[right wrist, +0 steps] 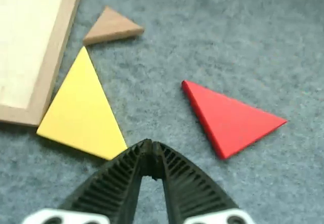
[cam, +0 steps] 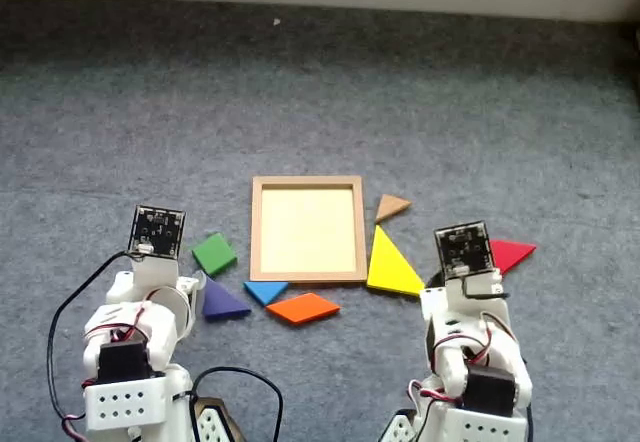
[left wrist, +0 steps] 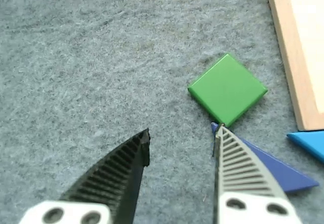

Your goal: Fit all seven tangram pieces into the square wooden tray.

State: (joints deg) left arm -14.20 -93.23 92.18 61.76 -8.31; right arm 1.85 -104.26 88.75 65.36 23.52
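The square wooden tray point(cam: 257, 230) lies in the middle of the grey carpet with nothing in it. To its left are a green square point(cam: 214, 253) and a purple triangle point(cam: 221, 302); a blue triangle point(cam: 266, 291) and an orange parallelogram point(cam: 303, 308) lie in front of it. A brown triangle point(cam: 391, 206), a large yellow triangle point(cam: 391, 265) and a red triangle point(cam: 511, 254) lie to its right. My left gripper point(left wrist: 182, 135) is open just short of the green square point(left wrist: 228, 89), one fingertip over the purple triangle point(left wrist: 276, 165). My right gripper point(right wrist: 151, 145) is shut, empty, between the yellow triangle point(right wrist: 81, 110) and the red triangle point(right wrist: 228, 118).
Grey carpet covers the whole table, with a pale wall edge along the far side. Both arm bases point(cam: 130, 382) point(cam: 480, 392) stand at the near edge, with a black cable point(cam: 240, 374) looping beside the left one. Open carpet stretches beyond the tray.
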